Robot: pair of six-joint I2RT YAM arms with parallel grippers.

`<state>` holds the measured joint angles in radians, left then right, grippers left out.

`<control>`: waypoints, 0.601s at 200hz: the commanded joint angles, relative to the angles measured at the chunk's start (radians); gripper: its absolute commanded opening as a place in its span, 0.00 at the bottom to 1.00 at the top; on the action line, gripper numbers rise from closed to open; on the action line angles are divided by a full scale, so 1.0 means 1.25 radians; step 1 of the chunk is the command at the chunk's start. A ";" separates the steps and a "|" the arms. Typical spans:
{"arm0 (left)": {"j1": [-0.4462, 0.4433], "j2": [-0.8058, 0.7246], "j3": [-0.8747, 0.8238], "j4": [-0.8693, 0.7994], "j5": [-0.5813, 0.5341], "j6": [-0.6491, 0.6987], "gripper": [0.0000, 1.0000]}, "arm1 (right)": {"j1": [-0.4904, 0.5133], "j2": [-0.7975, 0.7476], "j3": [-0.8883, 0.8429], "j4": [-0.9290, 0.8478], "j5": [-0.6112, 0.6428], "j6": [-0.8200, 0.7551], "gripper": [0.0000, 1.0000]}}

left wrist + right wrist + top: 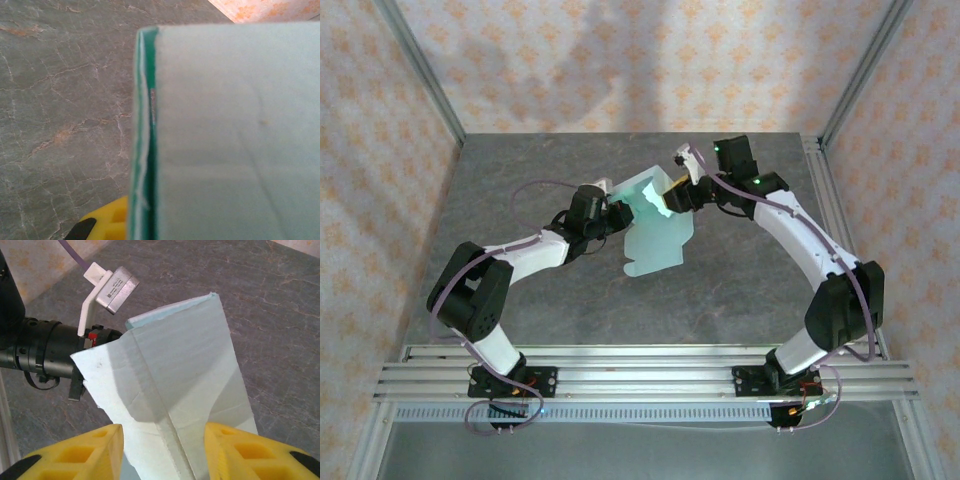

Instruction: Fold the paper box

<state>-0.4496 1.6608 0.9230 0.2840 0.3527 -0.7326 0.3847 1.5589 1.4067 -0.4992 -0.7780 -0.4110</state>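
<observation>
Two robot arms meet over the middle of the grey tabletop (750,290) with the paper box (658,235) raised between them, a pale mint sheet of card partly creased and hanging down toward the surface. Whether its lower edge touches the tabletop cannot be told.

The right tool (164,450) stands with its yellow fingers (75,452) apart, one on either side of a raised fold line in the card, apparently placed to press that crease flat once it closes.

The left tool (616,214) reaches in from the opposite side. Its wrist camera sits close against a doubled edge of the card (235,135), with one yellow finger (107,222) showing just beside that edge. Whether this tool is clamped on the card cannot be told, though the sheet's raised position suggests it serves as the anchor while the other arm works the fold.
</observation>
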 commanded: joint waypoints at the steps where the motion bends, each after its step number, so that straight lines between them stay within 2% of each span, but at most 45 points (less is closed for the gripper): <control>1: -0.001 -0.006 0.033 0.029 0.025 0.015 0.00 | 0.017 0.030 0.049 -0.039 0.029 -0.038 0.45; 40: -0.001 -0.012 0.035 0.033 0.032 0.019 0.00 | 0.047 0.055 0.074 -0.055 0.141 -0.062 0.42; 79: -0.001 -0.008 0.042 0.030 0.041 0.024 0.00 | 0.092 0.071 0.068 -0.024 0.278 -0.069 0.31; 120: -0.002 -0.007 0.045 0.029 0.046 0.027 0.00 | 0.127 0.081 0.045 0.047 0.432 -0.062 0.30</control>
<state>-0.4419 1.6615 0.9234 0.2443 0.3546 -0.7322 0.5079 1.6253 1.4750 -0.5137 -0.3782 -0.4839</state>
